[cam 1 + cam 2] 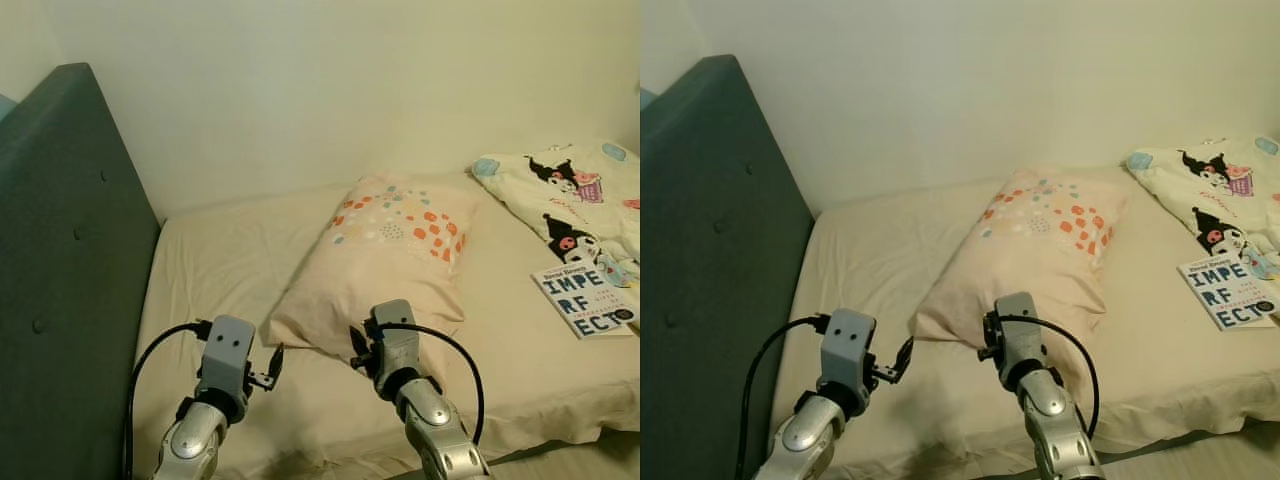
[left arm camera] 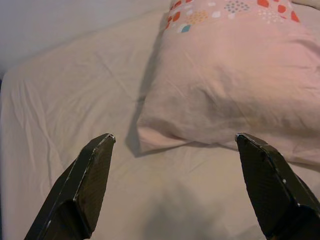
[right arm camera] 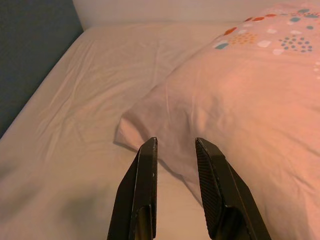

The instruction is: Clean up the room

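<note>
1. Pillow (image 1: 385, 262): it lies askew at the centre of the frame on the bed (image 1: 220, 280), its patterned end toward the wall and its near corner pointing at the lower centre, well away from the headboard (image 1: 70, 280) at the left. I judge it belongs up against that headboard.
2. My left gripper (image 1: 272, 368) sits at the lower left of centre, just beside the pillow's near corner. Its fingers are spread wide, with the corner lying ahead between them, so I read this as lining up for a pinch.
3. My right gripper (image 1: 356, 352) is at the lower centre, at the pillow's near edge. Its fingers are narrow, with only a small gap, and the edge lies just past their tips; I cannot tell whether they touch the fabric.
4. A book (image 1: 585, 298) and a cartoon-print blanket (image 1: 575, 190) lie at the right of the frame, apart from the pillow; I judge they are later tidying.
5. Soft cloth may slip, so I should grip deep on the corner.
</note>
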You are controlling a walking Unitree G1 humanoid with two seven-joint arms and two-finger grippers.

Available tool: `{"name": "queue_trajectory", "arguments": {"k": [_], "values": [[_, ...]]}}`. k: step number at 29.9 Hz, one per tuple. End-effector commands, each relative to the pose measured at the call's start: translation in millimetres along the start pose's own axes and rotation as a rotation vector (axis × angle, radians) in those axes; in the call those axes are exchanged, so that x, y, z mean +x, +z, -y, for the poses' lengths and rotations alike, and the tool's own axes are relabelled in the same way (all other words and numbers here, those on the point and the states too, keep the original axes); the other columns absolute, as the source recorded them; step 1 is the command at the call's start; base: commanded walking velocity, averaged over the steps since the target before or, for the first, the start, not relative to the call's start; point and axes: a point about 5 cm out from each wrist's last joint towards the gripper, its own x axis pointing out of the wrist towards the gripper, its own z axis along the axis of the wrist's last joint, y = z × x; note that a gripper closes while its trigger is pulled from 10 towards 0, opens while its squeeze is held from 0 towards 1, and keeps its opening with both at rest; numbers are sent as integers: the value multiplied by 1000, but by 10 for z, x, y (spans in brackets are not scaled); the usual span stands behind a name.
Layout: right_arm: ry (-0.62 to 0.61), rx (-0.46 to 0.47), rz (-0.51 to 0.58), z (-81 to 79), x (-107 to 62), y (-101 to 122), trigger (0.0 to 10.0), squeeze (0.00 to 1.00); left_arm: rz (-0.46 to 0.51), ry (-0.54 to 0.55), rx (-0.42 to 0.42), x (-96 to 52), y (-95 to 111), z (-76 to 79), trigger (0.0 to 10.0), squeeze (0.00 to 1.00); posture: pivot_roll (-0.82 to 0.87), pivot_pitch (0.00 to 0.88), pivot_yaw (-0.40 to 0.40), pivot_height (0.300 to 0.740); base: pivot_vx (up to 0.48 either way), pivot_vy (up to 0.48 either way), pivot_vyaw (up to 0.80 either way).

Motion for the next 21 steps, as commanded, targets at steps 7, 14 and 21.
{"name": "queue_trajectory", "arguments": {"k": [7, 14, 21], "values": [[4, 25, -16, -33, -12, -46, 10000, 0, -18, -11, 5, -24, -42, -1, 10000, 0, -45, 72, 30, 660, 0, 0, 0], [5, 29, -16, -37, -15, -47, 10000, 0, -20, -14, 5, -27, -43, 8, 10000, 0, -46, 76, 31, 635, 0, 0, 0], [10, 30, -14, -42, -22, -51, 10000, 0, -22, -17, 4, -29, -46, 18, 10000, 0, -46, 79, 31, 620, 0, 0, 0]]}}
